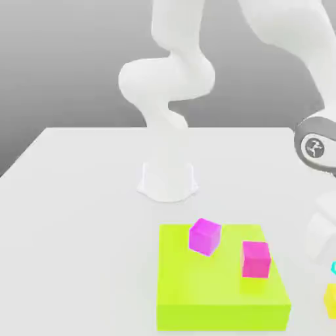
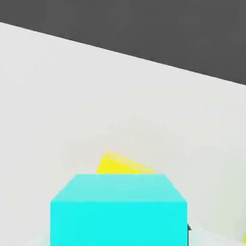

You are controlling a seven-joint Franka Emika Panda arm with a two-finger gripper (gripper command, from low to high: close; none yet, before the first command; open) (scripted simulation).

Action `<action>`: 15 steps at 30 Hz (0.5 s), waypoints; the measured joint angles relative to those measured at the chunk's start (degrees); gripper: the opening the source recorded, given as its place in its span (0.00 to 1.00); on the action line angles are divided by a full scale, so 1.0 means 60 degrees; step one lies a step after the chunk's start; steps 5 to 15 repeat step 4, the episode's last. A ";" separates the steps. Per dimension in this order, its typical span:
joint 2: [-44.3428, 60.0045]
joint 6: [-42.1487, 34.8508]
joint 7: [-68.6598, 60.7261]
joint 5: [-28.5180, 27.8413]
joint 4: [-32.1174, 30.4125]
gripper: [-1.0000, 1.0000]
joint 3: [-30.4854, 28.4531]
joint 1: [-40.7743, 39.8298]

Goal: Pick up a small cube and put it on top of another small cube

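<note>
The small cyan cube (image 2: 118, 209) is sitting closest to the hand camera, raised above the white counter (image 2: 72, 96), while the small yellow cube (image 2: 117, 165) is peeking out just beyond and below it, a corner turned toward the camera. That offset is the relation the placing move is turning on: judged from the hand view, the yellow cube is lying a little farther out than the cyan one rather than squarely beneath it, so the carried cube seems to be needing a short shift before descending. Whether the tool is clamping the cyan cube cannot be told; the cube's raised position only suggests it is being carried. Both cubes are showing flat, matte, sharp-edged faces with no markings. In the exterior view, the cyan cube (image 1: 333, 268) is appearing as a sliver at the exterior view's right edge, directly above the yellow cube (image 1: 330, 299), the two looking slightly apart. Farther toward the exterior view's left, a flat lime-yellow slab (image 1: 216, 295) is lying on the counter, carrying two magenta cubes (image 1: 205, 236) (image 1: 255, 258), one of them tilted. Beyond, the white arm (image 1: 167, 85) is rising from its round base.
</note>
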 joint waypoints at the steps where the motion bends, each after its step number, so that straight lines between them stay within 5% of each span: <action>1: 0.0000 0.0000 0.0000 0.0000 0.0000 1.00 0.0000 0.0000; 15: 0.0000 0.0000 0.0000 0.0000 0.0000 1.00 0.0000 0.0000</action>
